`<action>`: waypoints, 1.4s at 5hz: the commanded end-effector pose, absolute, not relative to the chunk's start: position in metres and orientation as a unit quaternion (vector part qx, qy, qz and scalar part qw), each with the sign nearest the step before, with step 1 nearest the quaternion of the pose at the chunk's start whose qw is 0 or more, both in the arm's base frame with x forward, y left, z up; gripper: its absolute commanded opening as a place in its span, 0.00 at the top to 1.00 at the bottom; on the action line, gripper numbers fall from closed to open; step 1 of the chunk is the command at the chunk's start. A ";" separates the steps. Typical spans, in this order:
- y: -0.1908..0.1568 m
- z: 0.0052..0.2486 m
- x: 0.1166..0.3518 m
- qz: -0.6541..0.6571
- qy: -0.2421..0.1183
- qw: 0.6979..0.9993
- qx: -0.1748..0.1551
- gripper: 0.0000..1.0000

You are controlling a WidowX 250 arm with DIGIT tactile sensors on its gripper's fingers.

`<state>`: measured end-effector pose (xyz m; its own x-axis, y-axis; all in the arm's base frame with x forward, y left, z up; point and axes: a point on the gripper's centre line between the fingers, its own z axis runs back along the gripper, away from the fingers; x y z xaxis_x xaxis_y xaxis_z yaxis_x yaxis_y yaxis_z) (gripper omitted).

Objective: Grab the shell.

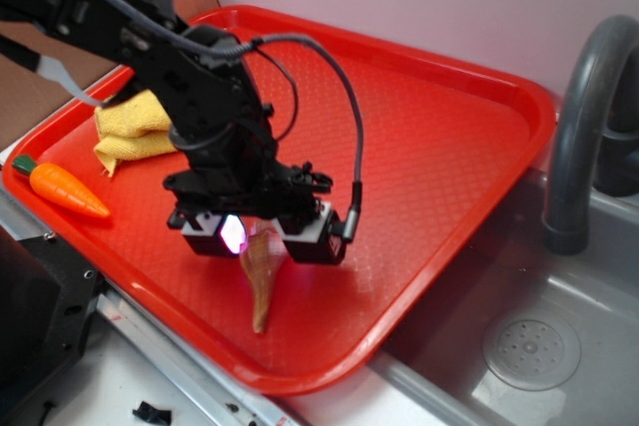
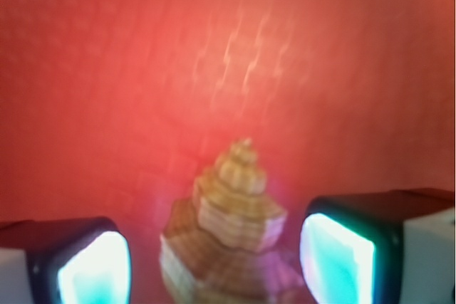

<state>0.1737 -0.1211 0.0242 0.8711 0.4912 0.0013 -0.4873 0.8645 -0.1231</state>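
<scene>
The shell (image 1: 261, 276) is tan-brown, lying on the red tray (image 1: 429, 147) with its thin point toward the tray's front edge. Its ribbed whorled top (image 2: 231, 208) sits between my two fingers in the wrist view. My gripper (image 1: 262, 231) is lowered over the shell's wide end, one finger on each side. In the wrist view the gripper (image 2: 214, 268) stands open, with a clear gap only between the left glowing pad (image 2: 335, 258) and the shell. The shell's lower part runs off the bottom of that view.
An orange toy carrot (image 1: 62, 190) with a green top lies at the tray's left edge. A yellow cloth (image 1: 135, 127) sits behind it, partly under the arm. A grey sink (image 1: 529, 346) with a dark faucet (image 1: 579, 117) lies to the right.
</scene>
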 end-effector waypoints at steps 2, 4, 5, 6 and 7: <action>-0.118 0.034 0.180 0.267 -0.024 0.963 -0.032 1.00; -0.086 0.117 0.195 0.195 -0.020 0.980 -0.028 1.00; -0.067 0.167 0.202 0.175 -0.022 0.983 -0.044 1.00; -0.052 0.216 0.195 0.169 -0.033 0.982 -0.080 1.00; -0.047 0.243 0.189 0.182 -0.065 0.979 -0.064 1.00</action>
